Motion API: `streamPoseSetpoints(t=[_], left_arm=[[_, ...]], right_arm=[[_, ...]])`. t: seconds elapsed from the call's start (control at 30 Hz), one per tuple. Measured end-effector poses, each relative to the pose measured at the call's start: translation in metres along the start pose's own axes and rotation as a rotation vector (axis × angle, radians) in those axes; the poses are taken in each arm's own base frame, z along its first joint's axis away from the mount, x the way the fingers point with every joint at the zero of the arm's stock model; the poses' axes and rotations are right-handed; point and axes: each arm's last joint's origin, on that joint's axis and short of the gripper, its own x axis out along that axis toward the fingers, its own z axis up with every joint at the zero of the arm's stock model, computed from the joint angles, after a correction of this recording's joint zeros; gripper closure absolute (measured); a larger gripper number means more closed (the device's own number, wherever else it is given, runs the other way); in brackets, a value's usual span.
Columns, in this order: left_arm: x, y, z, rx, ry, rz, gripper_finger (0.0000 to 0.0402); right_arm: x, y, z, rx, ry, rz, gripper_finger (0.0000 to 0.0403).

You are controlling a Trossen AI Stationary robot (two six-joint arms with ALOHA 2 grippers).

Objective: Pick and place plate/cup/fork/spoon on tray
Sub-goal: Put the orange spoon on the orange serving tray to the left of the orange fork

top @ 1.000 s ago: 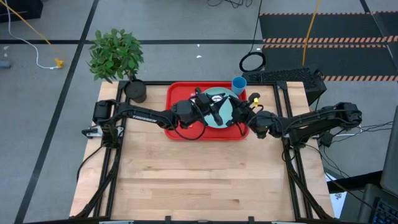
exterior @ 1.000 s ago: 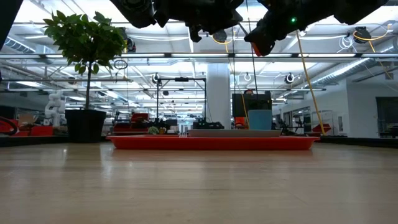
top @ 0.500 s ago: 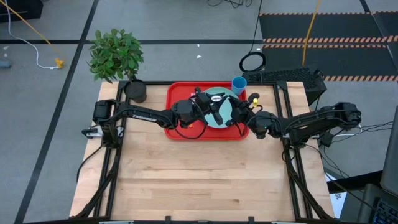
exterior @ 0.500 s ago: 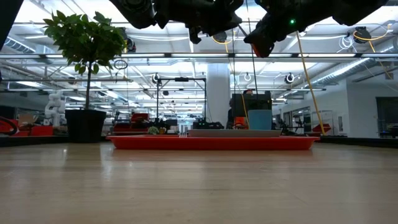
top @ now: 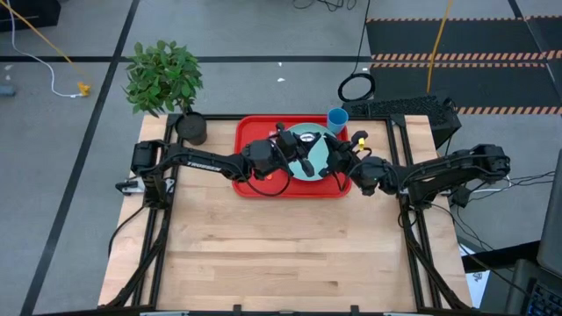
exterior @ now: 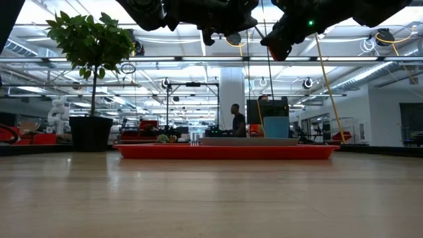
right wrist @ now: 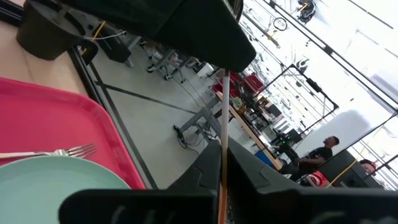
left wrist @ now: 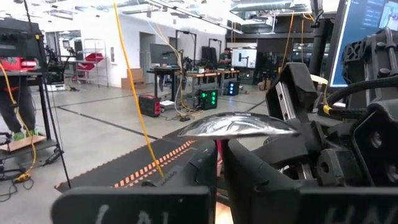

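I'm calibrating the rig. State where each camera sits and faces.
High: overhead, straight down; both arms above the tray.
Low: table height, level across to the tray; arms overhead.
Left wrist: arm-mounted, past left gripper to the spoon.
Right wrist: arm-mounted, past right gripper to the plate, the fork.
Shared: high and right wrist both show the plate.

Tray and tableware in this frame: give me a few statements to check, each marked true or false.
1. The fork lies on the plate. True.
2. The plate sits on bare table beside the tray. False: it lies in the tray.
3. The left gripper holds the spoon in the air. True.
4. The plant pot stands on the tray. False: it stands on the table, off the tray's far left corner.
5. The right gripper waits at the table's near edge. False: it is up over the tray, closed on the spoon's handle too.
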Motion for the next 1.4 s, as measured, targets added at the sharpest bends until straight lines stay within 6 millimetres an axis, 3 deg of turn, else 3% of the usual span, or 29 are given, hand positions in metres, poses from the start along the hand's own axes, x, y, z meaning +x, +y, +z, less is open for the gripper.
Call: streamPoseSetpoints(t=[0.17,0.4,0.77,1.13,1.27,1.4], left_arm=[[0.000,0.000,-0.001,0.022,0.012,-0.003,0.0388],[-0.001,-0.001,0.000,0.049,0.014,-0.007,0.0392],[-0.029,0.011,0.047,0.096,0.172,-0.018,0.0392],[-0.067,0.018,0.089,0.097,0.257,0.032,0.0392],[-0.084,0.019,0.092,0.094,0.340,0.099,0.0393],[-0.097,0.019,0.085,0.047,0.448,0.172,0.0393]], right_arm=[[0.000,0.001,0.000,-0.019,-0.002,0.009,0.0379],[0.000,0.004,-0.003,-0.062,-0.002,0.049,0.0312],[-0.001,0.008,-0.006,-0.118,0.008,0.095,0.0233],[0.000,0.010,-0.013,-0.227,0.034,0.144,0.0211],[-0.004,0.009,-0.019,-0.364,0.062,0.184,0.0211],[-0.010,-0.003,-0.020,-0.391,0.062,0.197,0.0211]])
